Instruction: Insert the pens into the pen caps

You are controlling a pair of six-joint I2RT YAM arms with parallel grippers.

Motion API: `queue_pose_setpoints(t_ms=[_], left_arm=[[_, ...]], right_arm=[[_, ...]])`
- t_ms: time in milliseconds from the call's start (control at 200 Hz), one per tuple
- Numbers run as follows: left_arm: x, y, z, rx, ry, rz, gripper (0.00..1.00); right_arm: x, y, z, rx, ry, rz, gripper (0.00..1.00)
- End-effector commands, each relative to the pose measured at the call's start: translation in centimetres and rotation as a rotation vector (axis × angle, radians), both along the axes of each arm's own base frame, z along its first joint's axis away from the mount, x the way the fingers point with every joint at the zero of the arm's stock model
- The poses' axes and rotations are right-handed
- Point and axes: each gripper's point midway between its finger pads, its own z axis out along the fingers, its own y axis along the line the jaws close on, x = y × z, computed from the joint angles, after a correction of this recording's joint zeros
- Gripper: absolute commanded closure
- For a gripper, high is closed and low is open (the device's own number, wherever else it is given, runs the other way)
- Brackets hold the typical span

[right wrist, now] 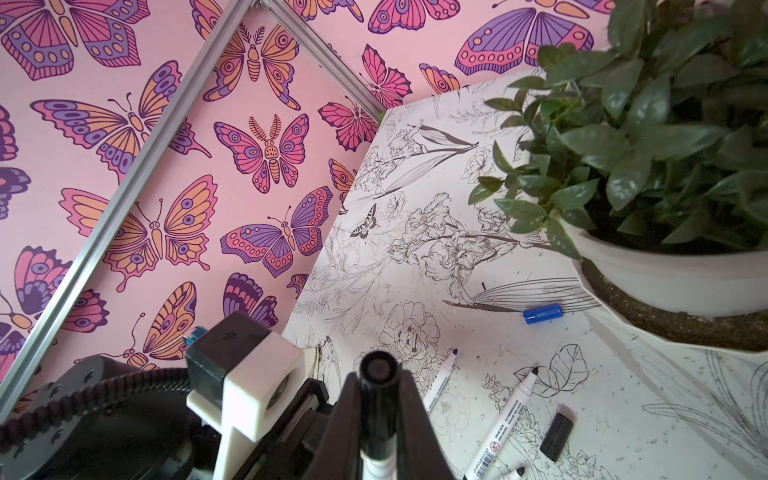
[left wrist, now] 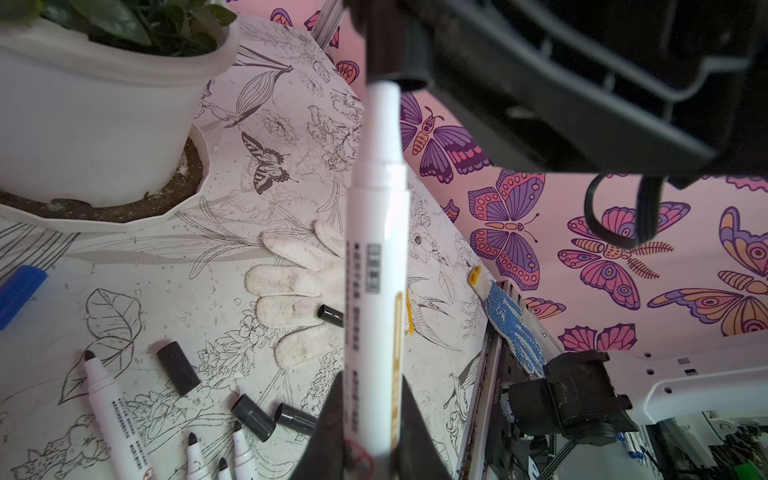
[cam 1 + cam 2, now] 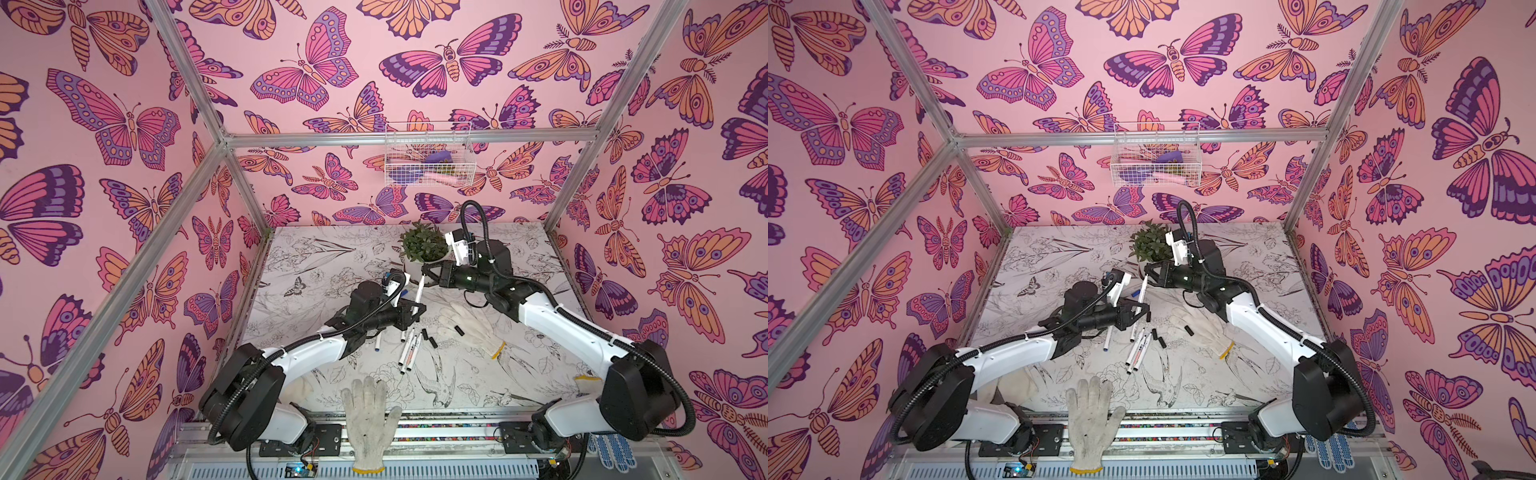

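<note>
Currently one pairing is in hand, and no capped pen is seen lying on the table [image 3: 332,257]. Held pen [image 2: 376,249]: tilted above the table, its lower barrel pinched by the left pincer [image 3: 415,310], jaws pressed together on it. Right pincer [image 3: 425,277]: jaws pressed on a black cap [image 1: 377,399] at the pen's upper end. The cap sits over the tip, but the narrow white neck below it shows bare in the left wrist view, so it seems only partly pushed home. Remaining stock lies flat on the table, beneath and just in front of the left pincer: several loose pens [image 3: 406,353] with uncovered tips; loose black caps [image 2: 178,368] beside them, one resting on a white glove [image 3: 469,328]; one blue cap [image 1: 542,312] apart, near the plant pot [image 2: 104,124]. Judged progress: early, first pairing under way, the rest not yet paired.
</note>
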Motion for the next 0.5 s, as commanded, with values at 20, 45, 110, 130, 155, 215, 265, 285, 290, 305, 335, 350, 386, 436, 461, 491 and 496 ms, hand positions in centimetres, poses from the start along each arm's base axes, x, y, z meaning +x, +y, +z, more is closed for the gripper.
queue_pose_setpoints(t_ms=[20,45,110,130,155,215,265,285,290,305,335,350,386,436,461,491,496], left_arm=[[2.2,-0.6,5.1,-0.112,-0.126,0.039,1.0],[2.2,-0.7,5.0,-0.11,-0.122,0.037,1.0],[2.2,-0.8,4.9,-0.111,-0.114,0.033,1.0],[2.3,-0.8,4.8,-0.11,-0.113,0.033,1.0],[2.3,-0.8,4.9,-0.111,-0.115,0.034,1.0],[2.3,-0.8,4.7,-0.107,-0.113,0.039,1.0],[2.4,-0.8,4.6,-0.105,-0.11,0.04,1.0],[2.3,-0.8,4.5,-0.104,-0.11,0.037,1.0],[2.4,-0.8,4.5,-0.104,-0.111,0.038,1.0],[2.3,-0.9,4.5,-0.104,-0.112,0.035,1.0],[2.3,-0.9,4.4,-0.102,-0.111,0.038,1.0],[2.4,-0.9,4.3,-0.1,-0.109,0.041,1.0],[2.4,-0.9,4.0,-0.097,-0.102,0.044,1.0],[2.3,-0.8,4.1,-0.096,-0.106,0.047,1.0],[2.3,-0.8,4.1,-0.095,-0.107,0.05,1.0],[2.3,-0.7,4.1,-0.093,-0.11,0.052,1.0],[2.3,-0.7,4.1,-0.093,-0.11,0.052,1.0]], right_arm=[[-2.5,0.7,-1.4,-0.055,0.048,0.112,1.0],[-2.7,0.8,-1.4,-0.052,0.051,0.129,1.0],[-3.0,0.9,-1.4,-0.047,0.057,0.145,1.0],[-3.1,1.0,-1.3,-0.041,0.054,0.151,1.0],[-3.3,1.1,-1.3,-0.033,0.053,0.161,1.0],[-3.8,1.6,-0.8,0.002,0.054,0.2,1.0],[-4.0,2.0,-0.4,0.028,0.062,0.226,1.0],[-4.0,2.0,-0.4,0.031,0.064,0.228,1.0],[-4.0,2.0,-0.4,0.032,0.063,0.227,1.0],[-4.0,2.0,-0.4,0.033,0.066,0.225,1.0],[-3.9,2.1,-0.4,0.037,0.068,0.223,1.0],[-3.8,2.1,-0.3,0.04,0.067,0.224,1.0],[-3.9,2.2,-0.3,0.046,0.07,0.231,1.0],[-4.0,2.2,-0.3,0.054,0.075,0.239,1.0],[-4.1,2.3,-0.2,0.057,0.074,0.244,1.0],[-4.2,2.2,-0.1,0.06,0.071,0.25,1.0],[-4.2,2.2,-0.1,0.06,0.07,0.25,1.0]])
